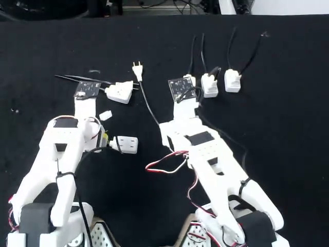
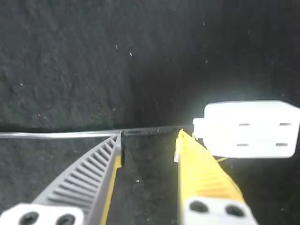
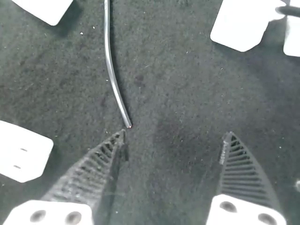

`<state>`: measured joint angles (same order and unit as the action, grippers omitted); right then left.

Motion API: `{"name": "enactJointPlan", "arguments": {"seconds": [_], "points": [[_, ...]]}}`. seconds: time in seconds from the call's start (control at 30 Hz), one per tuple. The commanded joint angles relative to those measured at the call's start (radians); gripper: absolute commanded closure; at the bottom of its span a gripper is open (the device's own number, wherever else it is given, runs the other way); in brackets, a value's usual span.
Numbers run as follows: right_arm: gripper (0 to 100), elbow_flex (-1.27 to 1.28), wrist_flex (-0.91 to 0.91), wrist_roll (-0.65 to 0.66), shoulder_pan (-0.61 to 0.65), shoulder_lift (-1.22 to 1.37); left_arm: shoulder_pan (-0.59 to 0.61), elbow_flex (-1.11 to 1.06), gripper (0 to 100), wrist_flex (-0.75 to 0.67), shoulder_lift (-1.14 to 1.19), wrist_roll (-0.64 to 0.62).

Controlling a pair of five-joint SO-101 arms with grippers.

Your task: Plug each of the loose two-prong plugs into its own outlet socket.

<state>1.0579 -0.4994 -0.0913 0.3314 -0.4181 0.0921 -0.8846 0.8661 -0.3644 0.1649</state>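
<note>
Outlet socket (image 2: 251, 129) just beside left hand (image 2: 149, 140) (spread apart)

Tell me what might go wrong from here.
The left gripper is open at the thin cable running into the white outlet block; closing here would likely pinch the cable and drag the block. The right gripper is open right by a cable end, so it may snag that cable instead of the loose plug.

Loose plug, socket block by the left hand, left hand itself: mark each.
loose plug (image 1: 138, 72), high view, white body.
socket block (image 2: 251, 129), left wrist view, slotted face.
left hand (image 2: 150, 138), left wrist view, midway between fingertips.
</note>
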Motion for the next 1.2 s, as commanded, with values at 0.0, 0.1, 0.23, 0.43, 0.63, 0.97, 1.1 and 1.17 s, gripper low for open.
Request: {"name": "enactJointPlan", "arguments": {"seconds": [0.0,0.1,0.23,0.43,0.63,0.97,1.1,1.17], "points": [[70.2,-0.067,-0.006,-0.005,-0.011,-0.001,0.005,-0.027,81,-0.097,-0.002,-0.012],[70.2,-0.067,-0.006,-0.003,-0.009,0.001,0.005,-0.084,81,-0.175,-0.005,-0.017],[70.2,-0.064,-0.006,-0.003,0.025,0.007,0.001,-0.102,81,-0.114,-0.014,-0.017],[70.2,-0.048,0.023,0.032,0.068,0.007,0.001,-0.084,81,0.020,-0.015,-0.020],[70.2,-0.042,0.023,0.061,0.103,0.007,0.008,0.007,81,0.114,-0.015,-0.123],[70.2,-0.042,0.025,0.061,0.097,0.007,0.061,0.133,81,-0.091,0.077,-0.282],[70.2,-0.042,0.025,0.061,0.097,0.007,0.085,0.107,81,-0.123,0.196,-0.284],[70.2,-0.042,0.025,0.061,0.097,0.007,0.101,0.105,81,-0.109,0.219,-0.287]]}}
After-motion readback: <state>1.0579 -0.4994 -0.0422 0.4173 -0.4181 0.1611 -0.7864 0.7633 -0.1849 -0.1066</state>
